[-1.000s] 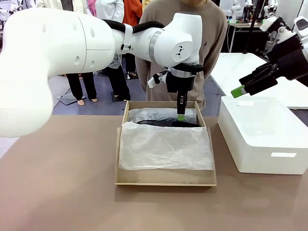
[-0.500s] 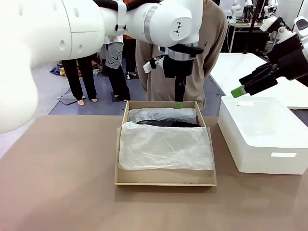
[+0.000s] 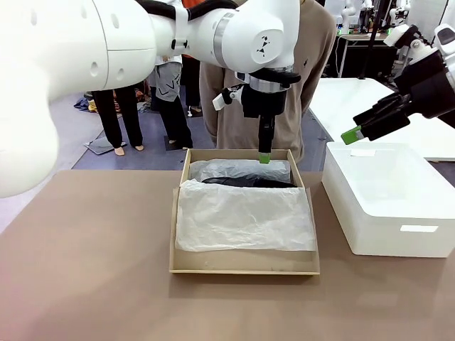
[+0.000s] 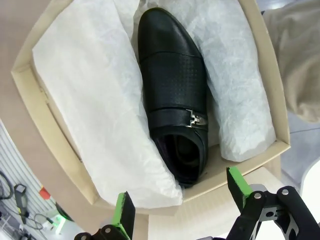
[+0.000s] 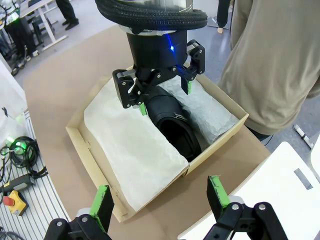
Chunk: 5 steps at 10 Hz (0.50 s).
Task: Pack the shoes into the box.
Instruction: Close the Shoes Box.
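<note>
The tan cardboard box (image 3: pixel 242 268) sits mid-table, lined with crinkled white tissue (image 3: pixel 242 217). A glossy black shoe (image 3: pixel 249 182) with a metal side buckle lies in its far half, between folds of tissue. My left gripper (image 3: pixel 264 158) hangs open just above the shoe, touching nothing. The left wrist view looks straight down on the shoe (image 4: pixel 172 95) inside the box (image 4: pixel 22 75), past the spread left gripper (image 4: pixel 181 200). My right gripper (image 3: pixel 352 135) is open and empty, held high to the right. The right wrist view has the right gripper (image 5: pixel 160 197), shoe (image 5: pixel 175 125) and box (image 5: pixel 85 150).
A larger white bin (image 3: pixel 391 199) stands right of the box, under my right gripper. A person in a tan sweater (image 3: pixel 313 64) stands at the far edge behind the box. Bare brown tabletop (image 3: pixel 85 270) lies to the left and front.
My left gripper has let go of the shoe, opened wide and risen off it above the box. The right arm has stayed still.
</note>
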Each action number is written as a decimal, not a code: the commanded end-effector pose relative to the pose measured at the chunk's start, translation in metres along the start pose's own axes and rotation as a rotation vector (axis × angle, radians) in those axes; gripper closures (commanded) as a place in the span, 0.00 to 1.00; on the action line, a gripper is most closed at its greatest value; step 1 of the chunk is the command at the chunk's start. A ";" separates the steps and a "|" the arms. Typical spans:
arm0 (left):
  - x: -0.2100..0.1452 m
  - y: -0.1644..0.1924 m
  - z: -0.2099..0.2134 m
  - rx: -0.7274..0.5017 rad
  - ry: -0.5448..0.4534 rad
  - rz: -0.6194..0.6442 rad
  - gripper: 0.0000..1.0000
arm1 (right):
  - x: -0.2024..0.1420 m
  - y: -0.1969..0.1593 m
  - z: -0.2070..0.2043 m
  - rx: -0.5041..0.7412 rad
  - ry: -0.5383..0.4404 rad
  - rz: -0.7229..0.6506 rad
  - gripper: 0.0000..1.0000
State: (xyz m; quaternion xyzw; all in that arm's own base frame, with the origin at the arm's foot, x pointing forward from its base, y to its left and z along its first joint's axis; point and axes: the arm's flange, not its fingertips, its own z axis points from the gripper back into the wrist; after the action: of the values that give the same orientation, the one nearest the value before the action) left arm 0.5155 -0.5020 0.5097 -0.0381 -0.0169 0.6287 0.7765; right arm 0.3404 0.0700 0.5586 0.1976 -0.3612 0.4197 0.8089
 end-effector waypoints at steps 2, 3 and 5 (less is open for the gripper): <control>0.001 0.001 0.004 0.001 -0.004 0.005 0.00 | 0.000 -0.001 0.000 0.000 -0.004 -0.001 0.00; 0.001 0.001 0.004 0.001 -0.004 0.005 0.00 | 0.000 -0.001 0.000 0.000 -0.004 -0.001 0.00; 0.001 0.001 0.004 0.001 -0.004 0.005 0.00 | 0.000 -0.001 0.000 0.000 -0.004 -0.001 0.00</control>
State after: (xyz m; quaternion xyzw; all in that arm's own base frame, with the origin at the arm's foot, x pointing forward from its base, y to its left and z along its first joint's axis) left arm 0.5155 -0.5020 0.5100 -0.0385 -0.0170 0.6287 0.7765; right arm 0.3404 0.0700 0.5586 0.1976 -0.3612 0.4197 0.8089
